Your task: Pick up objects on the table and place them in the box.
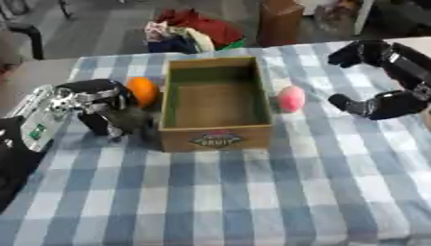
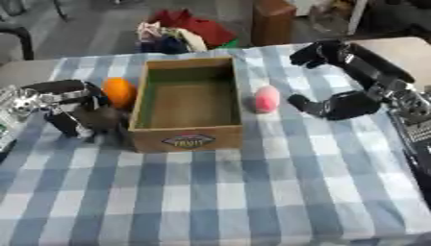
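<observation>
Left eye view: open cardboard box on a checked counter, with one hand on each side of it

Box [image 1: 216, 103] stands toward the far edge of the blue-and-white checked counter [image 1: 252, 197], a printed label on its near wall, and nothing shows inside it. An orange fruit [image 1: 143, 91] lies just beside the box's left wall; a pink, egg-shaped object [image 1: 290, 98] lies just beside its right wall. The left hand [image 1: 105, 108] is down by the orange fruit near the counter's left edge, its fingers curled round something dark that I cannot make out. The right hand [image 2: 336, 79] is held near the pink object, apart from it, thumb and fingers spread wide and grasping nothing
</observation>
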Motion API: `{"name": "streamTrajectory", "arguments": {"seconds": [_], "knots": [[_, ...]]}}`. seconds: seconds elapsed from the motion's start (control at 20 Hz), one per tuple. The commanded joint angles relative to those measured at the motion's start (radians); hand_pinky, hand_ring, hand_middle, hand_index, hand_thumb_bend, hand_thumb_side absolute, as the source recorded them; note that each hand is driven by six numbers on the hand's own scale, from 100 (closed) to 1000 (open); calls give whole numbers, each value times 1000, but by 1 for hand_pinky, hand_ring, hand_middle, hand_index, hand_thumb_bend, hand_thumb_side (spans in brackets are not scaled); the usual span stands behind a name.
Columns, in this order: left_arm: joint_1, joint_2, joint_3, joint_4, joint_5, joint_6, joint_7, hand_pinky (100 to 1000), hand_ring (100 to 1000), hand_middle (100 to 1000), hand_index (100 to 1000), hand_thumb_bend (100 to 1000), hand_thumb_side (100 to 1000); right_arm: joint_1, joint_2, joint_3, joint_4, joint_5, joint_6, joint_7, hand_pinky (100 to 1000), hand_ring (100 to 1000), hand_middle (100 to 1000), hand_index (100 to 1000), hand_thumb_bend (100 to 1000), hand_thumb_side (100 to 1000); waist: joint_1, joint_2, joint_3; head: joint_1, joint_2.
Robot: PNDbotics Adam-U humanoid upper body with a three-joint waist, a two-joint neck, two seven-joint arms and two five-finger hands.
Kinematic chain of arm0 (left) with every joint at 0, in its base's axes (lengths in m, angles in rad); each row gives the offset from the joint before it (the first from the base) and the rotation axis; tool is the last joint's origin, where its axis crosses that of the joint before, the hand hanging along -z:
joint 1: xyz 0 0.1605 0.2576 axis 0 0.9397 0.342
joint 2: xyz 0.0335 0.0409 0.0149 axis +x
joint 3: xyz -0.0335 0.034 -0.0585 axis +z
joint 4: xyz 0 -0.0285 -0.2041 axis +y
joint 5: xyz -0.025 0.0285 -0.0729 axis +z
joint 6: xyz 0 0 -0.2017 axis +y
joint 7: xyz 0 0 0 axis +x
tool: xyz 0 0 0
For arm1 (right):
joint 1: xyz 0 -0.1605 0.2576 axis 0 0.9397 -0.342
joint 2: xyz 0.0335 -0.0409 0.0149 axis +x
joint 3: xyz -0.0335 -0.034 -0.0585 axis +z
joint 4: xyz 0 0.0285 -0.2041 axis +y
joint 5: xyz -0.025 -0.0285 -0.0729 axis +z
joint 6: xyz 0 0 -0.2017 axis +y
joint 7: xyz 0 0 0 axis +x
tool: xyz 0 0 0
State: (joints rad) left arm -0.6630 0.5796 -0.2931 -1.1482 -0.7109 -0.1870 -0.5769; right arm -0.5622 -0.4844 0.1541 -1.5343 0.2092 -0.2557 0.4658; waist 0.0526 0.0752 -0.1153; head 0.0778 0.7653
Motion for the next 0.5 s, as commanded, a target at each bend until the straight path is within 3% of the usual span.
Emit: {"name": "streamTrajectory", "arguments": {"seconds": [0.05,0.25,0.5], "knots": [[-8,6,1,14,-30,-7,9,638,501,473,684,107,100,-13,-11,-9,-6,-2,-1,0,802,810,727,819,368,262,-4,-9,0,1,5],[-8,9,26,-4,-32,5,52,586,389,346,550,100,100,-11,-10,-10,-5,-1,0,-1,802,809,727,815,367,263,-3,-10,2,-1,5],[-37,25,64,-63,-16,21,94,573,360,317,518,100,112,-10,-9,-9,-3,0,-1,0,802,809,727,815,368,263,-1,-16,2,-2,5]]}}
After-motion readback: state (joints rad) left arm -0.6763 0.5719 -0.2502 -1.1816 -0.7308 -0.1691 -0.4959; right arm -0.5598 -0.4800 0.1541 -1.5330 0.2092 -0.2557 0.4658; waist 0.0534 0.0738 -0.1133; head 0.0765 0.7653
